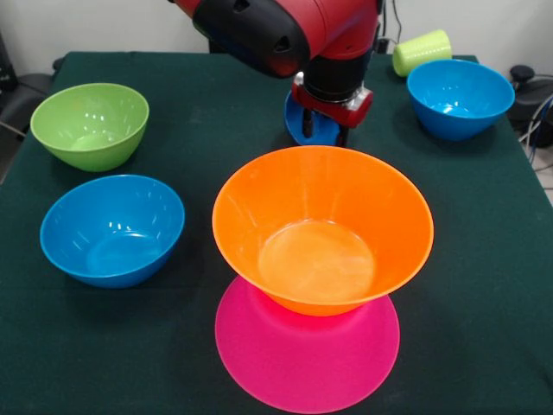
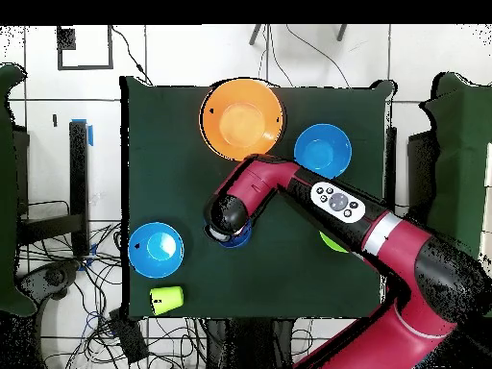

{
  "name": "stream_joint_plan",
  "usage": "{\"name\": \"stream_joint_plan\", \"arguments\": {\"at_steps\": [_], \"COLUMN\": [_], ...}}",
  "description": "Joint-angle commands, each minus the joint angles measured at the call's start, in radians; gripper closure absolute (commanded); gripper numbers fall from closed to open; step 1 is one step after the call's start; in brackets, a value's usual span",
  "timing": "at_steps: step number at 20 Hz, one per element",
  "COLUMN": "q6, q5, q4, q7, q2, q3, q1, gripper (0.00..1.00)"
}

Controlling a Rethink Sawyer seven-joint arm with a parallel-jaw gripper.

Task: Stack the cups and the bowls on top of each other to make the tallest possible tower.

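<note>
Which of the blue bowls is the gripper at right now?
The small dark-blue bowl behind the orange bowl; the gripper reaches into it. The two larger blue bowls sit apart at the table's sides.

Front view: the big orange bowl [image 1: 322, 226] on the inverted pink bowl [image 1: 308, 356] blocks the near centre. A blue bowl [image 1: 112, 229] and the green bowl [image 1: 90, 124] occupy the left side. Another blue bowl [image 1: 460, 98] and a yellow-green cup [image 1: 422, 52] occupy the far right. The arm [image 1: 285, 30] obstructs far centre. The table [image 1: 484, 285] is clear at near right, and in the lane between the left bowls and the orange bowl.
</note>
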Motion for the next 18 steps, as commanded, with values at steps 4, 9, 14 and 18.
{"name": "stream_joint_plan", "arguments": {"at_steps": [4,9,14,18], "q6": [-0.020,-0.040,-0.027,-0.021], "q5": [-0.074,-0.128,-0.088,-0.081], "q4": [0.069,0.054,0.073,0.068], "q7": [-0.158,-0.201,-0.278,-0.224], "q2": [0.063,0.035,0.069,0.070], "q3": [-0.132,-0.137,-0.125,-0.123], "q1": [0.009,0.023,0.004,0.007], "gripper": [0.00,0.00,1.00,1.00]}}
